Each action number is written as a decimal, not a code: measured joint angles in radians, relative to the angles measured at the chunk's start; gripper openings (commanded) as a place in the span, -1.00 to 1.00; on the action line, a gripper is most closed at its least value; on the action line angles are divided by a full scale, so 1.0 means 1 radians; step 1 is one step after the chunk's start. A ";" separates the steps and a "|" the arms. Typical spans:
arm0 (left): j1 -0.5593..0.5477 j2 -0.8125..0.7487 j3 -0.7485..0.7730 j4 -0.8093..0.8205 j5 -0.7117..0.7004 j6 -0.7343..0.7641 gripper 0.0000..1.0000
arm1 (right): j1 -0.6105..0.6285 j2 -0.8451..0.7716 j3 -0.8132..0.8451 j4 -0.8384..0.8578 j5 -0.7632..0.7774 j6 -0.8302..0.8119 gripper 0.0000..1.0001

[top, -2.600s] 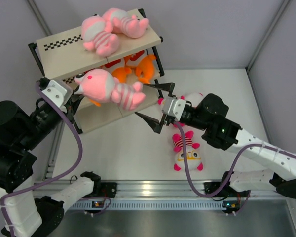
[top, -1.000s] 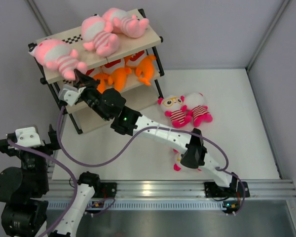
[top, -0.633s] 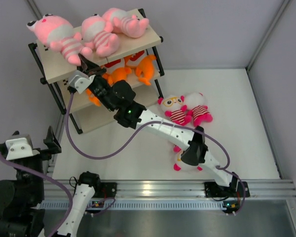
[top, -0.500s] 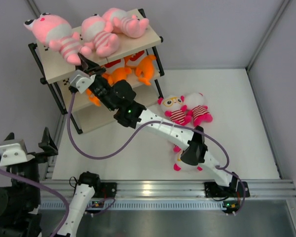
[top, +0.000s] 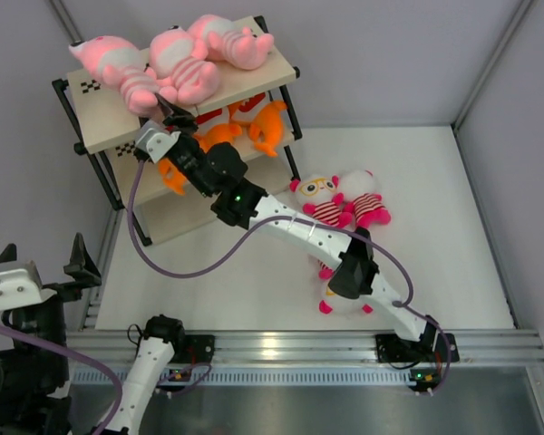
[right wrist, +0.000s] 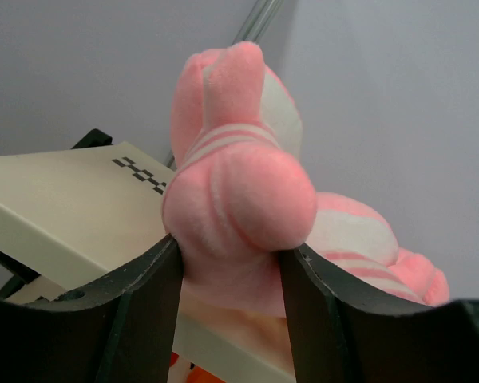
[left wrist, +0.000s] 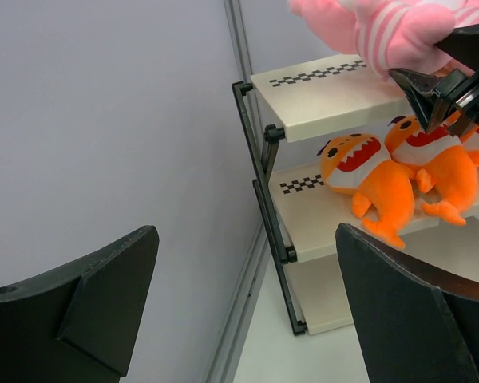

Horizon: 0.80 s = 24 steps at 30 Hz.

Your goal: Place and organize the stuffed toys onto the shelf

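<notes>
Shelving plush: the right gripper (right wrist: pixel 227 267), stretched across to the shelf (top: pixel 98 120), has its black fingers (right wrist: pixel 148 287) pressed against both sides of a pale pink plush doll (top: pixel 116 65) at its rounded, striped foot. The doll is held above the smooth beige top board, just beside two more pink dolls (top: pixel 199 54). Fuzzy orange plush toys (left wrist: pixel 375 179) with white-and-red faces crowd the middle tier, whose edge carries a black-and-white checkered strip. Three white-headed dolls in magenta stripes (top: pixel 325 207) lie on the white table (top: pixel 254 299), one partly under the right arm. The left gripper (left wrist: pixel 246 239) hangs well apart from the rack, jaws spread wide with nothing between them.
</notes>
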<state>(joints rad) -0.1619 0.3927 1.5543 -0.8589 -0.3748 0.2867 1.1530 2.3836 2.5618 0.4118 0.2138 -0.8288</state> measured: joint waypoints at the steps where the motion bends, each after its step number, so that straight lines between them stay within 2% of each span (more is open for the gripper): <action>1: 0.000 0.001 0.000 0.000 0.000 0.000 0.98 | -0.005 0.000 0.000 0.001 -0.001 0.008 0.07; 15: -0.005 0.029 -0.008 0.006 0.016 0.002 0.97 | -0.008 0.000 -0.002 0.000 -0.021 0.045 0.27; 24: -0.012 0.092 -0.022 0.008 0.041 0.001 0.96 | 0.005 -0.031 -0.045 -0.064 -0.064 0.082 0.41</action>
<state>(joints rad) -0.1741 0.4847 1.5322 -0.8513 -0.3340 0.2878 1.1584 2.3524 2.5172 0.3477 0.1497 -0.7467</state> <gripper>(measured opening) 0.987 0.700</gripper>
